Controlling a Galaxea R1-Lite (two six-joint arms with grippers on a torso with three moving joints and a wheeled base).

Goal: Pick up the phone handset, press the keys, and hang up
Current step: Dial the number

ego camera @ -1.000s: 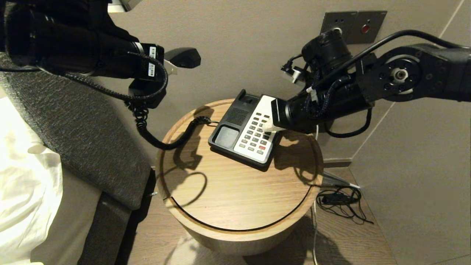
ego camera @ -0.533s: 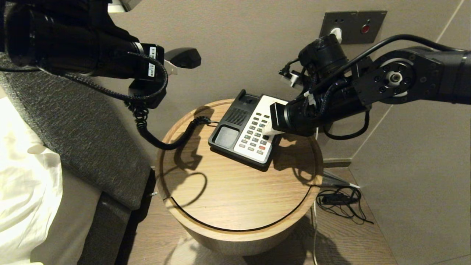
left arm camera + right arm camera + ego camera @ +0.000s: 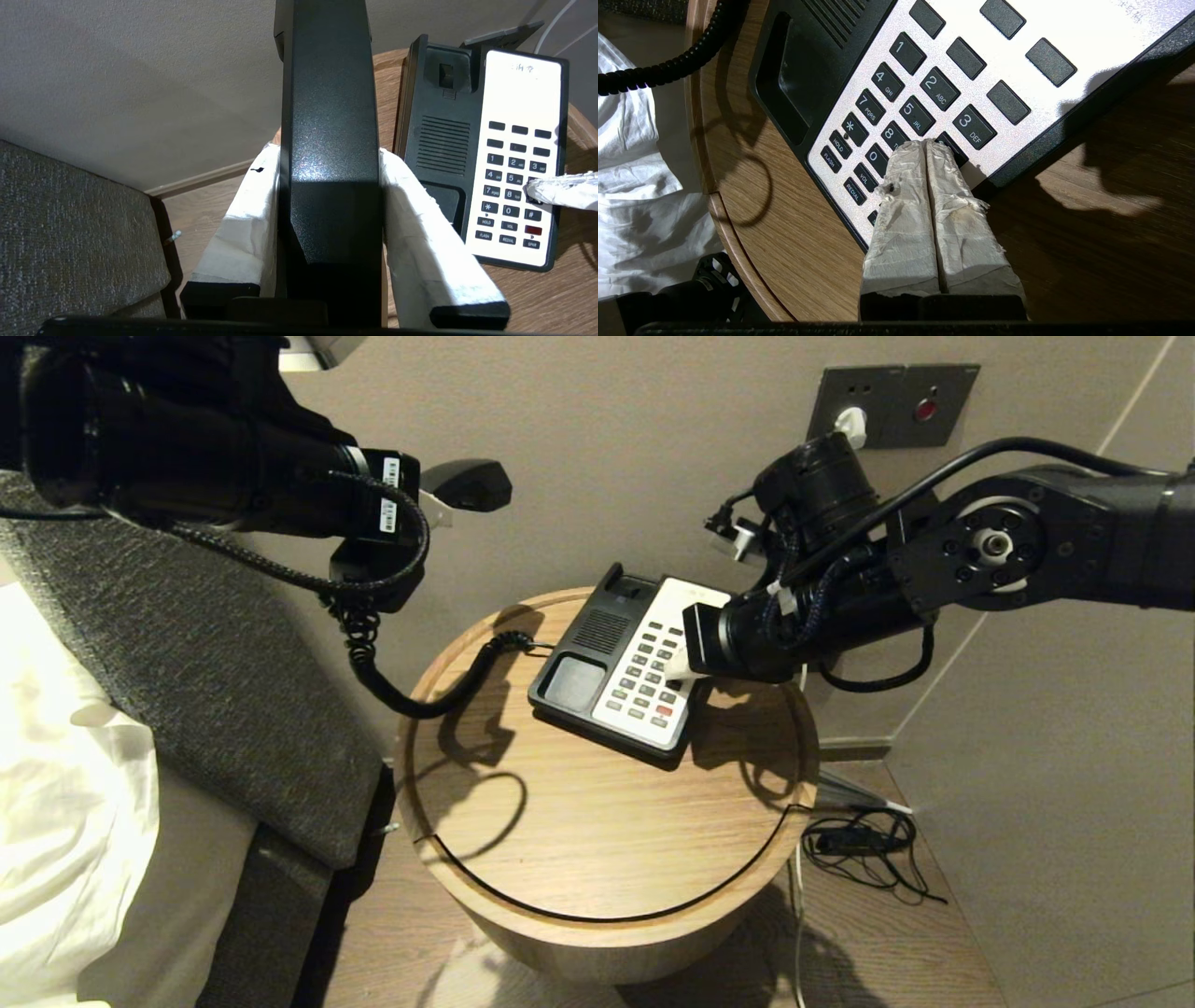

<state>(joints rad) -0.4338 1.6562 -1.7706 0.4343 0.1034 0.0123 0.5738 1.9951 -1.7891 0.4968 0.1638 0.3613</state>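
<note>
Head view: the left end effector (image 3: 411,513) holds the phone handset (image 3: 464,483) aloft, left of the surface (image 3: 597,821).
Left wrist view: its fingers (image 3: 420,219) clamp the handset.
Right wrist view: the right end effector (image 3: 927,144), fingers together, touches the keys (image 3: 920,100) beside 6.

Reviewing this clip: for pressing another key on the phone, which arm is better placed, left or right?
Right. The right gripper has its taped fingers shut together with the tips on the keys, beside the 3. The left gripper is shut on the phone handset, held up off the base, so it isn't free.
</note>
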